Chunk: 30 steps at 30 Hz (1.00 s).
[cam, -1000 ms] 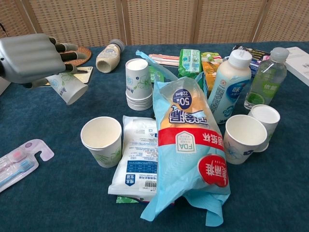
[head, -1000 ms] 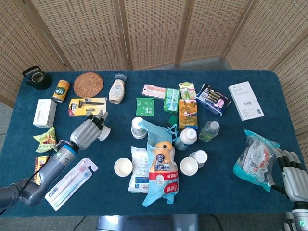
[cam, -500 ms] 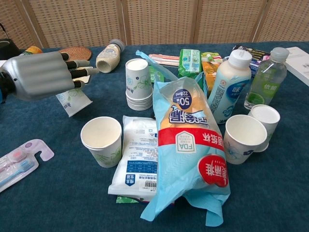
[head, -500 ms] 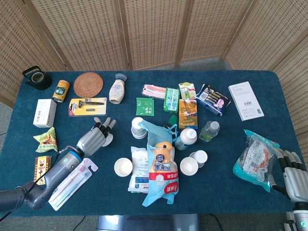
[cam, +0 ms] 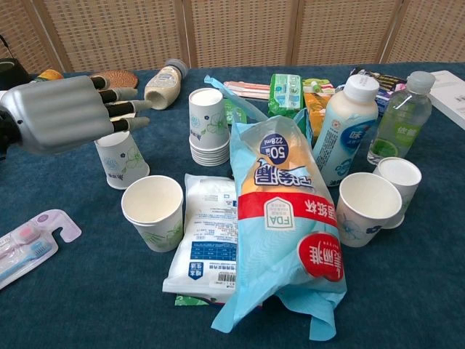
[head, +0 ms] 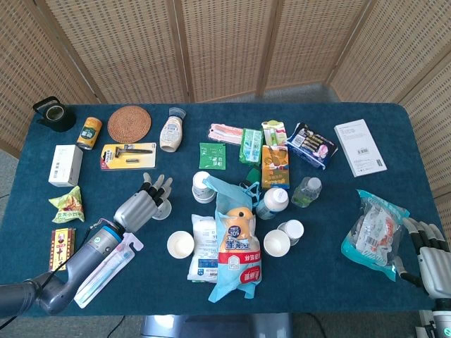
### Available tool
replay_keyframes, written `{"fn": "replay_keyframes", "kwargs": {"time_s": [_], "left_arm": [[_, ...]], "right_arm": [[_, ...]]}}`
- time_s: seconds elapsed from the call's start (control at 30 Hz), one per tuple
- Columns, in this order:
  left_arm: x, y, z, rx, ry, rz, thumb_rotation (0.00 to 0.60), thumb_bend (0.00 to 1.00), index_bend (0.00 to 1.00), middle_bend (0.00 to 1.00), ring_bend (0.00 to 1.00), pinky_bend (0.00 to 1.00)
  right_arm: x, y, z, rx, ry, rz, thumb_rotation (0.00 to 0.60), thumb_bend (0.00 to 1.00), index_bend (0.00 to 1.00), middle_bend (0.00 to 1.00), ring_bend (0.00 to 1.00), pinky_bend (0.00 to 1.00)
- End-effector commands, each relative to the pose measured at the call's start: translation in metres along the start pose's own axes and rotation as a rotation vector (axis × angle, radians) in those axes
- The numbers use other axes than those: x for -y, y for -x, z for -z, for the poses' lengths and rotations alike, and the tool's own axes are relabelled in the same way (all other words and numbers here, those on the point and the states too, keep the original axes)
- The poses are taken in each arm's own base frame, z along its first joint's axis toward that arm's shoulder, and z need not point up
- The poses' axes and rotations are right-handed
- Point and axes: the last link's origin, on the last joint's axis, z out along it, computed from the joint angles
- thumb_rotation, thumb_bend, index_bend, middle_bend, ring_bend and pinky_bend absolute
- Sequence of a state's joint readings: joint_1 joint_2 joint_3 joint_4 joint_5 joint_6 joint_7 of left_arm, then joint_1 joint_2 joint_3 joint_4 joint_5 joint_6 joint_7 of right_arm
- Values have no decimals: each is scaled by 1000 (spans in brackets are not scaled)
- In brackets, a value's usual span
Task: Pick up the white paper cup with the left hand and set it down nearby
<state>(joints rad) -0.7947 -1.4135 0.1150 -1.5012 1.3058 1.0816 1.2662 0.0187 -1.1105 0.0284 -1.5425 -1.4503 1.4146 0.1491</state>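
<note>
one white paper cup (cam: 122, 159) upright on blue surface (cam: 87, 291), mouth down | left hand (cam: 62, 113) just above and beside it, fingers spread, holding nothing | right hand (head: 428, 255) well apart, idle, fingers apart

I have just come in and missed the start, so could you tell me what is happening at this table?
The robot's left hand is moving a white paper cup. That cup now stands upside down on the blue table, just left of an upright empty cup. The left hand's fingers are spread flat above it and hold nothing. The right hand hovers at the table's right edge beside a plastic bag of goods, not involved. Snack bags, bottles and a cup stack crowd the middle.
</note>
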Motion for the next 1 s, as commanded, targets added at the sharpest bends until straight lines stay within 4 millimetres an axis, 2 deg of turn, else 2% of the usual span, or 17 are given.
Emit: {"fn": "replay_keyframes", "kwargs": {"time_s": [0.03,0.2,0.43,0.5,0.67,1.0], "left_arm": [[4,-2,3,3,-26,26,600,480,0,0,0,219],[17,-6,10,37,-103,191,600,480,0,0,0,211],[43,-8,27,119,-202,630,600,479,0,0,0,213],[51,-6,34,120,-237,702,600,478,0,0,0,215],[61,8,64,151,-320,905,600,478,0,0,0,217],[68,36,134,182,-473,1131,600,476,0,0,0,219]], "right_arm": [[0,-1,0,-1,-2,0,600,479,50,36,0,73],[1,-4,0,-12,-6,3,600,480,50,35,0,73],[5,-11,-7,-38,-16,24,600,479,51,35,0,74],[6,-13,-9,-49,-17,28,600,480,50,36,0,74],[7,-21,-17,-102,-13,50,600,479,47,33,0,5],[9,-23,-30,-133,-4,92,600,478,45,26,0,0]]}}
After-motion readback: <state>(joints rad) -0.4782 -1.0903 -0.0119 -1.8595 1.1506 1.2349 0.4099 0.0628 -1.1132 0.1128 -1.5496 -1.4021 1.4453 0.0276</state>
